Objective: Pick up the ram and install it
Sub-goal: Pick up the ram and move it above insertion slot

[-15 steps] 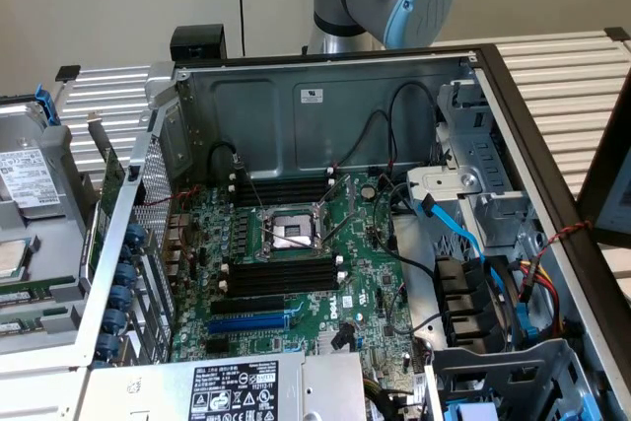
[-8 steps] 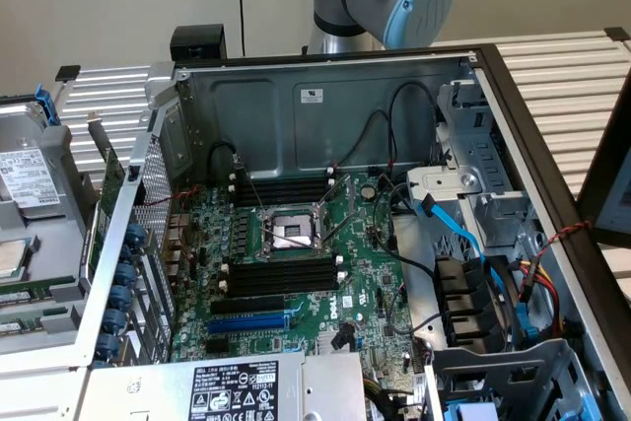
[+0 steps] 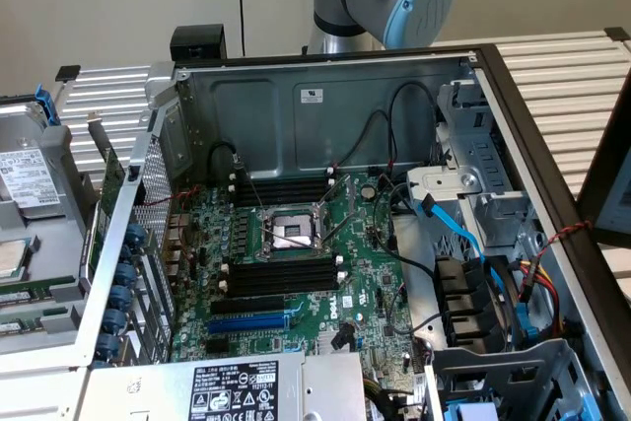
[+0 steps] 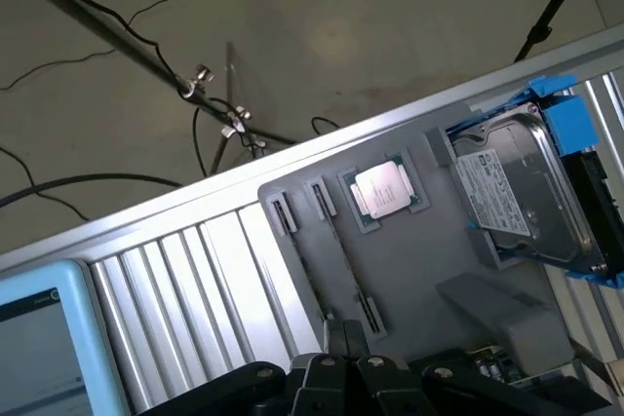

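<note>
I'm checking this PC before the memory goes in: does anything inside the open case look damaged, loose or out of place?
Nothing looks damaged, spilled or askew. The long black memory slots on the green motherboard stand empty, and the metal processor socket between them sits uncovered, with no cooler over it.

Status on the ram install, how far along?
Done: nothing yet. The black memory slots on the motherboard look empty.
In hand: the end effector hovers over the grey parts tray, right by what looks like the ram, which sits on edge in its holder.
Left: both the pickup and the seating.
</note>
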Available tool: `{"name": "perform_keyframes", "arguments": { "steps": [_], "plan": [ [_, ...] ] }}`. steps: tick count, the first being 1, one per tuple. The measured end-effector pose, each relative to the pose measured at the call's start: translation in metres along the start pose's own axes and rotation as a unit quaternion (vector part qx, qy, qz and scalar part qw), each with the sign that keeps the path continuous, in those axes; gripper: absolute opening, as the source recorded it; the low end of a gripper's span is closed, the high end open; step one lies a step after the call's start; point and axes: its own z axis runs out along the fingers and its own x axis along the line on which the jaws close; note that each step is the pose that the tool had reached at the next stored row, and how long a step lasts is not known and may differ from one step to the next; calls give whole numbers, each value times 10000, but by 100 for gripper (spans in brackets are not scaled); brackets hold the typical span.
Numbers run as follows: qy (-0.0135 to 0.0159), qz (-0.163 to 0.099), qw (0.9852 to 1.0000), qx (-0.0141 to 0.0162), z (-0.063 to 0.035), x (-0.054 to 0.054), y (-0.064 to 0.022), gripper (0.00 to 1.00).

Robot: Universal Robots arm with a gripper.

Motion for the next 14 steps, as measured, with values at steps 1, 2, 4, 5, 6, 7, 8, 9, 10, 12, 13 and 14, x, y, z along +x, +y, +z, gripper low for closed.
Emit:
{"name": "perform_keyframes", "arguments": {
  "steps": [1, 2, 4, 5, 6, 7, 8, 9, 10, 12, 13, 14],
  "plan": [
    [0, -1, 10000, 0, 0, 0, 0, 11],
    [0, -2, 10000, 0, 0, 0, 0, 11],
    [0, -2, 10000, 0, 0, 0, 0, 11],
    [0, -2, 10000, 0, 0, 0, 0, 11],
    [-1, -16, 10000, 1, 4, -2, 1, 11],
    [1, -78, 10000, 2, 6, -3, 2, 11],
    [4, -176, 9998, 2, 6, -3, 1, 11],
    [7, -266, 9996, 3, 7, -3, 1, 11],
    [10, -356, 9994, 3, 9, -4, 1, 11],
    [16, -535, 9986, 4, 13, -4, 1, 11],
    [19, -625, 9980, 4, 16, -4, 1, 11],
    [22, -717, 9974, 5, 18, -4, 1, 11]
  ]
}}
